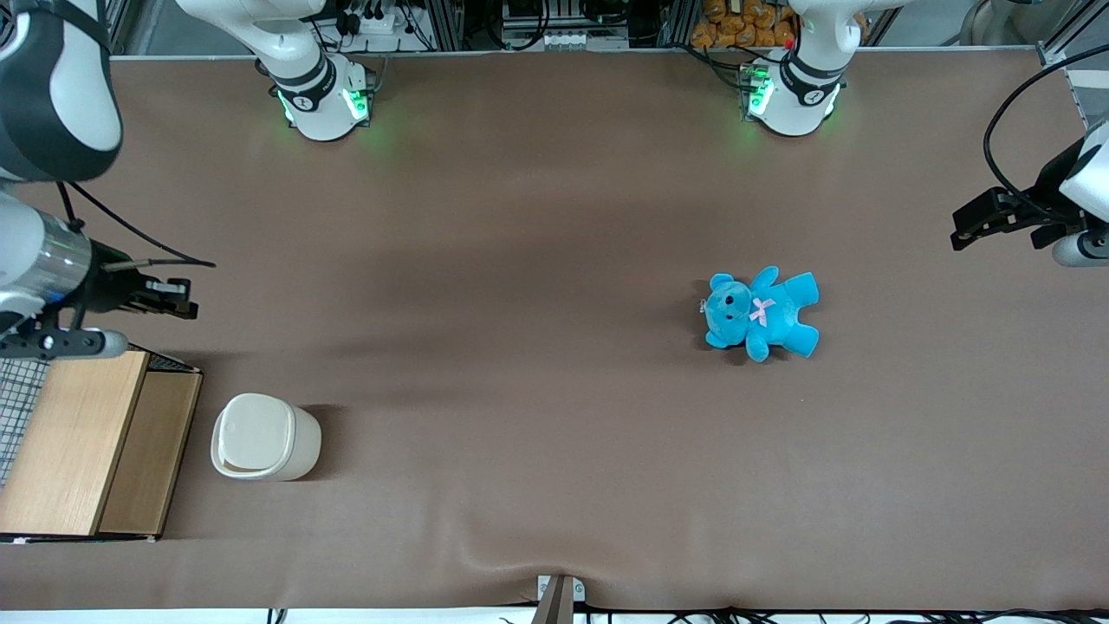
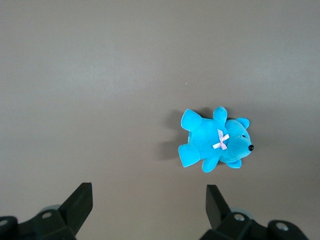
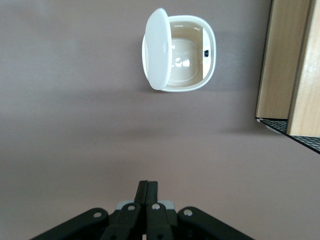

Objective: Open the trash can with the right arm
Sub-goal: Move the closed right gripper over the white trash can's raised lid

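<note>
The trash can (image 1: 264, 438) is a small cream-white bin standing on the brown table toward the working arm's end. In the right wrist view the trash can (image 3: 181, 54) has its lid (image 3: 157, 49) swung up on edge, and the empty inside shows. My right gripper (image 1: 178, 295) hangs above the table, farther from the front camera than the can and apart from it. The right gripper (image 3: 148, 184) has its fingers pressed together with nothing between them.
A wooden box with wire mesh (image 1: 78, 442) stands beside the can at the table's end; it also shows in the right wrist view (image 3: 285, 65). A blue teddy (image 1: 761, 314) lies toward the parked arm's end and shows in the left wrist view (image 2: 215, 142).
</note>
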Robot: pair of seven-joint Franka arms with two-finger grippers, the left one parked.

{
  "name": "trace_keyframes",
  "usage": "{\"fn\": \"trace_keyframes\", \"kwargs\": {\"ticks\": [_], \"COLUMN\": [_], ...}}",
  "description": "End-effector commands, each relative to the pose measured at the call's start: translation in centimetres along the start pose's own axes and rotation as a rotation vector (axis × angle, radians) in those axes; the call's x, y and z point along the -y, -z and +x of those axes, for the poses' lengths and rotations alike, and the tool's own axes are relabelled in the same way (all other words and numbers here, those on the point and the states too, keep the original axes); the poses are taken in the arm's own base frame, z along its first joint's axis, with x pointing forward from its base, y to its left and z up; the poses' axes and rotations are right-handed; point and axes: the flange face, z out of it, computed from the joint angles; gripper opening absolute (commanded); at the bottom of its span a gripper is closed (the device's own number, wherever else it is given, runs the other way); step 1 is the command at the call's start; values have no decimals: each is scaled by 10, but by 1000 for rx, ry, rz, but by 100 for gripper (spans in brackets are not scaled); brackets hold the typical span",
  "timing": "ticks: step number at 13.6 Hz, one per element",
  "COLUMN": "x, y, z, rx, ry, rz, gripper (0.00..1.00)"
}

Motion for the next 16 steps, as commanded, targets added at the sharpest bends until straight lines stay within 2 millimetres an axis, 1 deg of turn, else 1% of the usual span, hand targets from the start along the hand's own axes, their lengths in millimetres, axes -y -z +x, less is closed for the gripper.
{"fn": "trace_keyframes", "kwargs": {"ticks": [1, 3, 5, 10, 12, 14, 16], "x": [19, 18, 25, 22, 17, 12, 8], "y": [-16, -26, -29, -51, -60, -74, -81], "z": [18, 34, 48, 77, 85, 90, 95], "rx": [-16, -68, -142, -195, -217, -204, -221], "ry": [16, 17, 34, 42, 80, 84, 89], "rz": [6, 7, 9, 6, -4, -7, -14], "gripper": [0, 0, 0, 0, 0, 0, 0]}}
